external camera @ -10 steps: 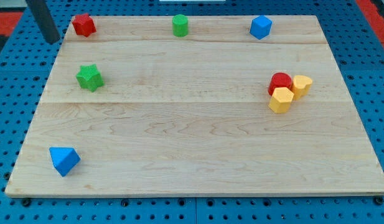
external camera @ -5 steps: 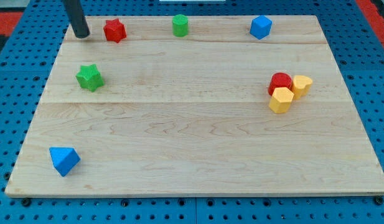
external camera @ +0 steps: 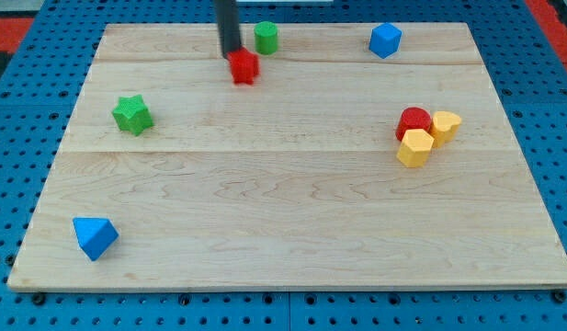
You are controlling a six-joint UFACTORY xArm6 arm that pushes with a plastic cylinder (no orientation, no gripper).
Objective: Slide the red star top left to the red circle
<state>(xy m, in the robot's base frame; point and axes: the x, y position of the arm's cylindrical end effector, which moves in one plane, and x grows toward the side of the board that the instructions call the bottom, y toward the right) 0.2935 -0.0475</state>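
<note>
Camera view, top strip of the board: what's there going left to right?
My tip → red star, touching my tip on its right → green cylinder → blue block.

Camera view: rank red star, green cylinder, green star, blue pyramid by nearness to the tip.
From my tip:
1. Red star, touching, just lower right.
2. Green cylinder, to the right, near top edge.
3. Green star, left.
4. Blue pyramid, bottom left corner.

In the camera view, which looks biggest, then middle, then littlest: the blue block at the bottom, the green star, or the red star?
1. The blue wedge-shaped block looks largest, though it is nearest the view's bottom, so closeness may inflate it.
2. The green star block.
3. The red star block looks smallest; my tip touches its upper left.
</note>
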